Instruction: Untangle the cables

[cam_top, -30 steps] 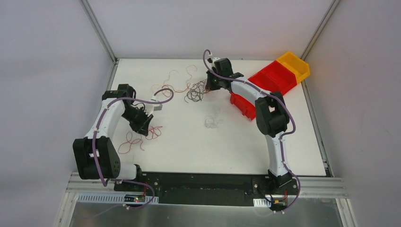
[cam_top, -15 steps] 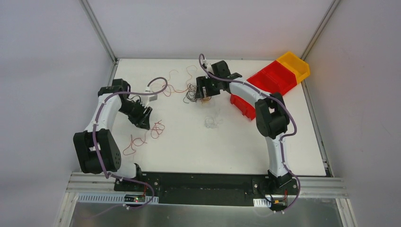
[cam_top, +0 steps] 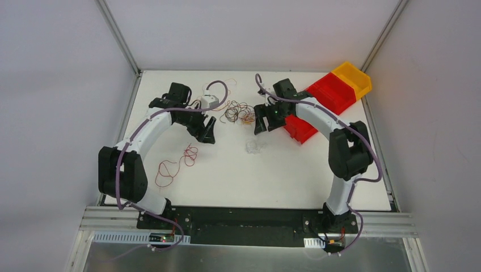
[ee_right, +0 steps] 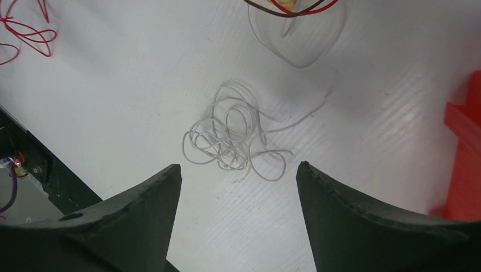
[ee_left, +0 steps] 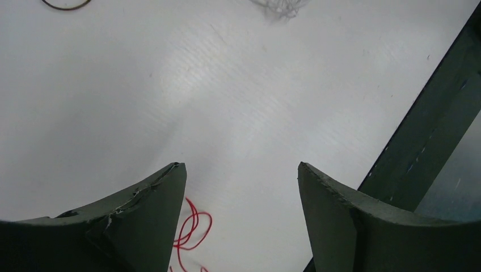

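Both pincers are spread apart and empty. The left pincer (ee_left: 241, 165) hangs over the bare white bench (ee_left: 170, 85), with the loose red wire loops (cam_top: 189, 153) at 8 o'clock from the bench's middle, and the right pincer (ee_right: 238, 166) hangs over the pale, hair-fine white wire coil (ee_right: 232, 139) near the middle. The knot of thin black, red and yellow-orange curly cables (cam_top: 238, 112) lies at 12 o'clock between the arms. I judge the next move best done by nipping one springy strand at the knot's rim, pinning the rest and drawing outward slowly, since such slick, curly wire slips and snags.
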You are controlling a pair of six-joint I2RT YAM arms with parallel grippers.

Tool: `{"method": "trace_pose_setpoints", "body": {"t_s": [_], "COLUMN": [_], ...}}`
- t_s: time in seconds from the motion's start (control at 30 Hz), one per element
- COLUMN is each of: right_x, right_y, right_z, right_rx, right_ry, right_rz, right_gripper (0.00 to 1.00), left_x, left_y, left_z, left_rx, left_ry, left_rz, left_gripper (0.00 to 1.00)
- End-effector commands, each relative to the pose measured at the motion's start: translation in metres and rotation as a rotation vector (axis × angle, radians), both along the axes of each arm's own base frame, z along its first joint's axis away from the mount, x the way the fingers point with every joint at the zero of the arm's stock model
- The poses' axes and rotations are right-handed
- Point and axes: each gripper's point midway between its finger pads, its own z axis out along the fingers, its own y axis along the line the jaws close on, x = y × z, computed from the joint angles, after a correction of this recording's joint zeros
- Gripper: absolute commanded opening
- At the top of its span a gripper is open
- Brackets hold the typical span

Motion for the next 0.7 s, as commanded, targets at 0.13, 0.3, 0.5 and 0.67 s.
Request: {"method": "trace_pose_setpoints", "body": {"t_s": [0.13,0.3,0.5,0.67], "right_x": [0.008,-0.029,-0.028,-0.034], "right_y": [0.022,0.023,0.041,0.055], "right_z": [-0.053,-0.068,0.035,0.093], "right_rx": [-0.055,-0.046,0.247,0.396], "right_ry": [0.019,0.078,-0.038,-0.102], "right_rz": [0.056,0.155,0.103,0.067], "right_gripper": [0.66,0.17,0.0,0.0], "left_x": [0.039,0.041,0.015,-0.003], "left_y": [-0.027,-0.022,-0.038,-0.061], "left_z": [0.018,0.032,0.051,0.055], "left_rx": [-0.12,-0.125,-0.27,-0.347], "left_ry": [-0.014,-0.111,-0.139,-0.106], "left_rz": [0.136,0.17,0.122,0.057], "left_gripper": [0.74,0.79,0.91,0.91]}}
